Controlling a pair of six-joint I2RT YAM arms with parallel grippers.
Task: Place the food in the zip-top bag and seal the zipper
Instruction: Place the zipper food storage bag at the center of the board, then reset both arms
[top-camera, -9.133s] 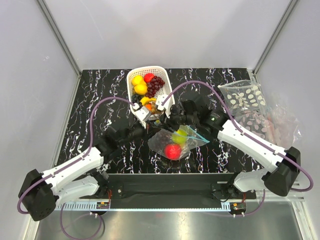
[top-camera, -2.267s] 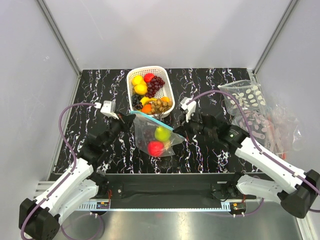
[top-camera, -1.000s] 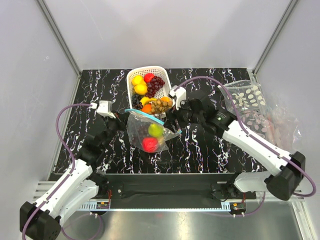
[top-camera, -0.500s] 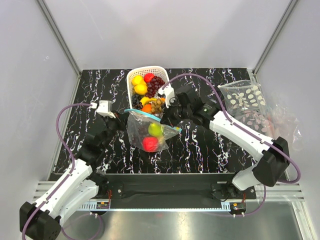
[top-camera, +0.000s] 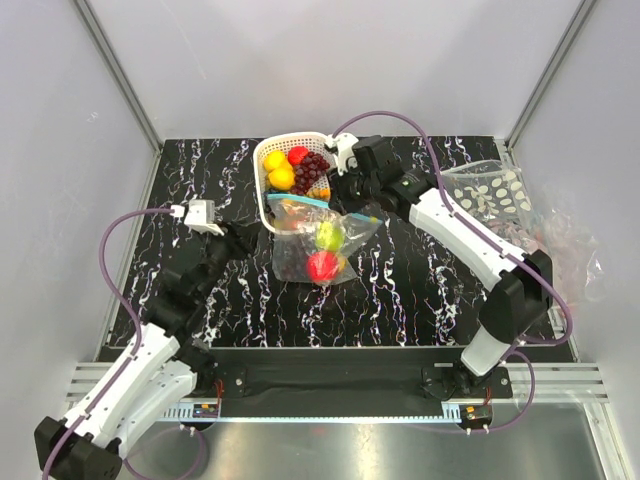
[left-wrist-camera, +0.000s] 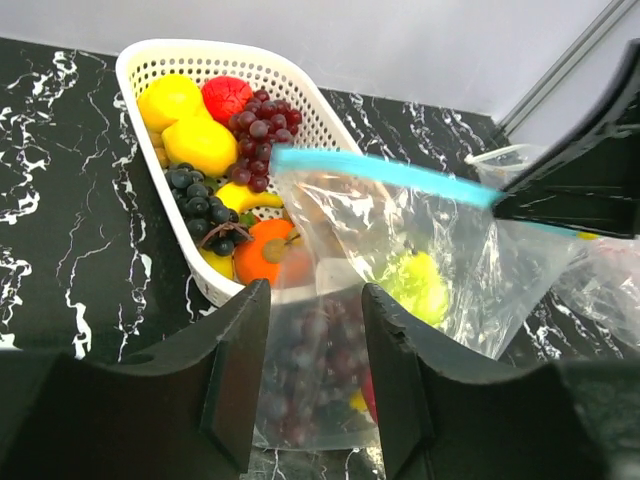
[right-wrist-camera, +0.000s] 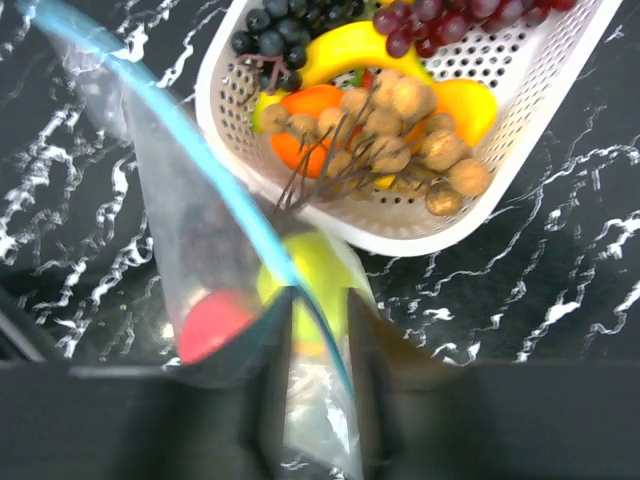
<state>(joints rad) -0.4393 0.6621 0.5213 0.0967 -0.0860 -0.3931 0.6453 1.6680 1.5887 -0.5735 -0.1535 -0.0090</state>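
Zip-top bag (top-camera: 320, 250): held up at mid-counter (top-camera: 420, 290), just near of the white basket (top-camera: 262, 190).
Food: red apple (top-camera: 321, 266), green fruit (top-camera: 328, 236) and dark grapes (left-wrist-camera: 300, 350) sit inside the bag.
Zipper (top-camera: 300, 201): teal strip along the bag's top edge.
Right claw (right-wrist-camera: 318, 310): opening around the zipper's right end.
Left claw (left-wrist-camera: 315, 300): fingers apart, holding nothing, left of the bag.

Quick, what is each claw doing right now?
Left gripper: open, holding nothing.
Right gripper: opening around the teal-blue zipper strip of the clear plastic zip-top bag.
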